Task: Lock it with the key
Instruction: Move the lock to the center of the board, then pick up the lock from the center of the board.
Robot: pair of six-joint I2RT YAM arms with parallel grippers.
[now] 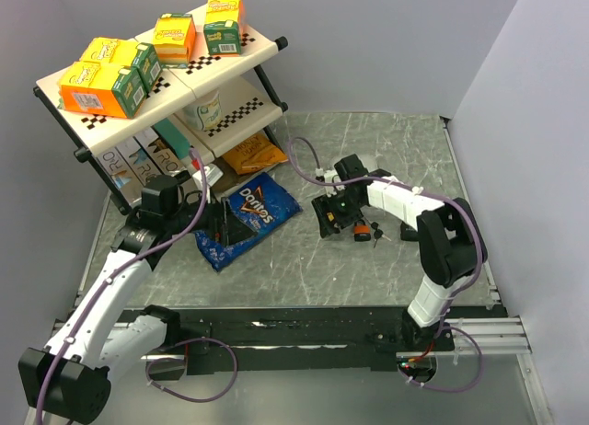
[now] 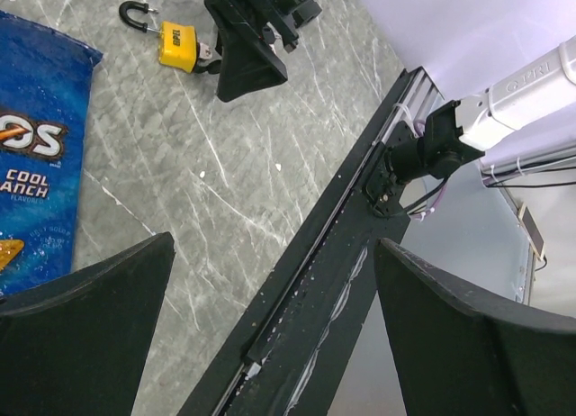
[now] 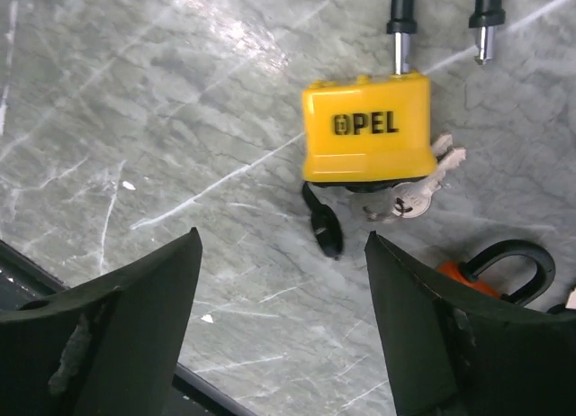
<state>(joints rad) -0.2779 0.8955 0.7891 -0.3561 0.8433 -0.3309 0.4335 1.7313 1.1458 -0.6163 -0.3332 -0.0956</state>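
A yellow padlock (image 3: pixel 364 132) marked OPEL lies flat on the grey marble table, its black-coated shackle (image 3: pixel 400 15) open. The key bunch (image 3: pixel 322 225), one black head and silver keys (image 3: pixel 416 196) on a ring, lies against the padlock's bottom face. I cannot tell whether a key sits in the keyhole. My right gripper (image 3: pixel 283 326) is open and empty, hovering just short of the keys, touching nothing. The padlock also shows in the left wrist view (image 2: pixel 178 45) and the top view (image 1: pixel 359 228). My left gripper (image 2: pixel 270 326) is open and empty, high over the Doritos bag.
An orange padlock (image 3: pixel 463 274) with a black shackle lies right of the keys, close to my right finger. A blue Doritos bag (image 1: pixel 244 218) lies by my left gripper (image 1: pixel 224 224). A two-tier shelf (image 1: pixel 235 57) with boxes stands at the back left. A black rail (image 2: pixel 315 281) runs along the front edge.
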